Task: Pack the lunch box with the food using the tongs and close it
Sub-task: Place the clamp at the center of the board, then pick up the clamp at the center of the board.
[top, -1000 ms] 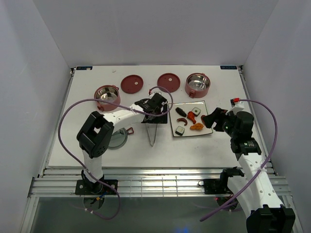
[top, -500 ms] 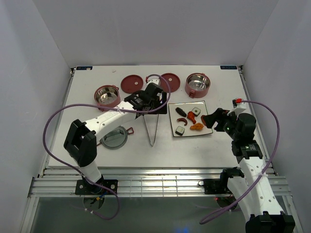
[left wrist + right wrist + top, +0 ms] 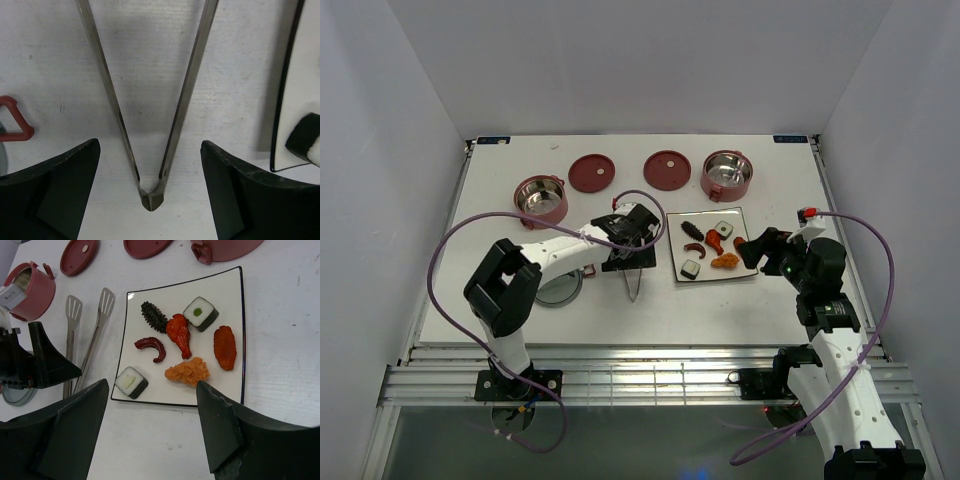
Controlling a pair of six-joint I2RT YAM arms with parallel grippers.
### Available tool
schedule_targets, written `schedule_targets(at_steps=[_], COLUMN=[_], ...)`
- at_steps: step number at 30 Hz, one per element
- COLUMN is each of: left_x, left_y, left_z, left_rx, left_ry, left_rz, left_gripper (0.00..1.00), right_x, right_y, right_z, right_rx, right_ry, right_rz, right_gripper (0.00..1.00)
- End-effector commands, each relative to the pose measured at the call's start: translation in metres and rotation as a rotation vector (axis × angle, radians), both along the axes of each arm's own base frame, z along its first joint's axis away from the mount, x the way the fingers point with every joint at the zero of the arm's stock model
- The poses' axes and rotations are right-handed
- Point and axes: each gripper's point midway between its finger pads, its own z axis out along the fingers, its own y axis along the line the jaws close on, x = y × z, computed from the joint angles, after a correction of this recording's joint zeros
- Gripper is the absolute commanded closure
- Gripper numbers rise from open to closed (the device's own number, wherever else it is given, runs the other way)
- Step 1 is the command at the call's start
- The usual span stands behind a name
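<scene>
The silver tongs (image 3: 185,100) lie flat on the table with their joined end toward me, and their tip (image 3: 634,290) pokes out below my left gripper (image 3: 632,242). This left gripper (image 3: 150,145) is open and straddles the joined end without touching it. The lunch box is in pieces: two red bowls (image 3: 540,198) (image 3: 727,173), two dark-red lids (image 3: 592,172) (image 3: 667,169), and a grey cover (image 3: 558,290). The food (image 3: 187,371) sits on a white plate (image 3: 230,305). My right gripper (image 3: 752,247) hangs open and empty by the plate's right edge.
The plate (image 3: 720,275) lies just right of the tongs, with a sushi piece (image 3: 305,137) on its near-left corner. The grey cover's red clasp (image 3: 12,120) lies left of the tongs. The left arm's purple cable (image 3: 470,230) loops over the left side.
My left gripper swung out toward the lids, then came back over the tongs' joined end, its jaws narrowing slightly. The right arm has barely moved.
</scene>
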Motion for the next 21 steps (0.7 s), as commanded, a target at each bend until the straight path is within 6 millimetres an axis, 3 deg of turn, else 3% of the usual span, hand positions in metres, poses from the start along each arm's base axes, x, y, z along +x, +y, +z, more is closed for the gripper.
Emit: schedule_targets(at_steps=[1,5,9,15,21], left_x=[-0.001,0.001,0.005,0.012,0.022], left_y=[0.005,-0.005,0.001,0.002,0.003], left_z=[-0.015,-0.026,-0.033,-0.045,-0.045], left_rx=[0.005,-0.023,0.018,0.068,0.102], left_ry=[-0.005,-0.011,-0.018,-0.025,-0.056], left_rz=[0.072,0.032,0.039,0.026,0.011], left_gripper=[0.08,0.14,0.21,0.22,0.19], right_x=[-0.002,-0.002,-0.002,-0.002,-0.001], right_y=[0.000,-0.001,-0.002,-0.002,-0.003], right_z=[0.005,0.004,0.003,-0.002,-0.004], right_rx=[-0.019,-0.024,-0.031,-0.034,-0.041], right_ry=[-0.034,-0.035,-0.035,-0.032,-0.026], right_rz=[0.010,0.007,0.006,0.006,0.005], right_gripper=[0.23,0.23,0.24,0.23,0.24])
